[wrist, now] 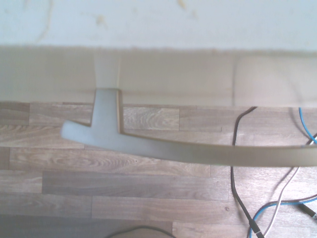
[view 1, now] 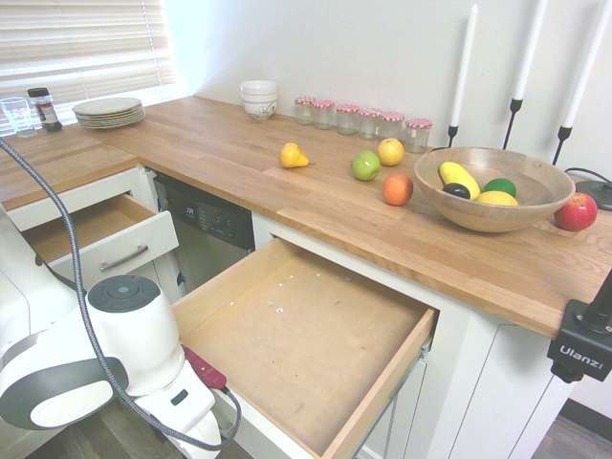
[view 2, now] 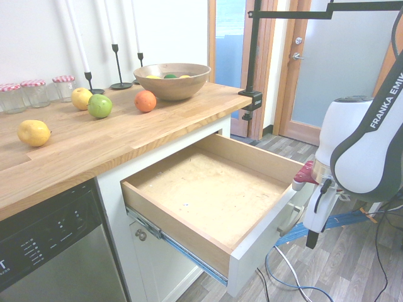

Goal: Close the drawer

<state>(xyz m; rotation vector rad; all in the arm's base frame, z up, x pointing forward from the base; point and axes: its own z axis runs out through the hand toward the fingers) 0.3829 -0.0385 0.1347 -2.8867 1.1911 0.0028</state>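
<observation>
Drawer first: the large wide drawer with its white flat front, light-brown wooden sides and big square wooden bottom (view 1: 306, 349) stands pulled far out from the white cabinet below the wooden countertop (view 1: 287, 182), and we see its inside bare. In the second exterior view the same drawer (view 2: 214, 195) juts toward the white robot arm (view 2: 356, 145), which stands just beside the drawer's front corner. In the wrist view we see the drawer's curved silver bar handle (wrist: 198, 151) close up, one mounting post joining it to the white front, with grey wood-plank flooring (wrist: 124, 198) beneath.

We cannot see the gripper's fingers fully in either exterior view, since the arm's body partly hides them; the hand is open, but we cannot tell whether it touches the handle.

To the side of the dishwasher (view 1: 206, 229) a smaller white drawer with a straight silver handle (view 1: 110, 239) is also open. On the countertop we see a wooden bowl of fruit (view 1: 492, 186), a red apple (view 1: 576, 211), an orange (view 1: 397, 189), a green apple (view 1: 365, 165), a yellow apple (view 1: 390, 151) and a yellow pear (view 1: 293, 156), along with a row of red-lidded jars (view 1: 363, 118), stacked plates (view 1: 108, 111) and white bowls (view 1: 259, 98).
</observation>
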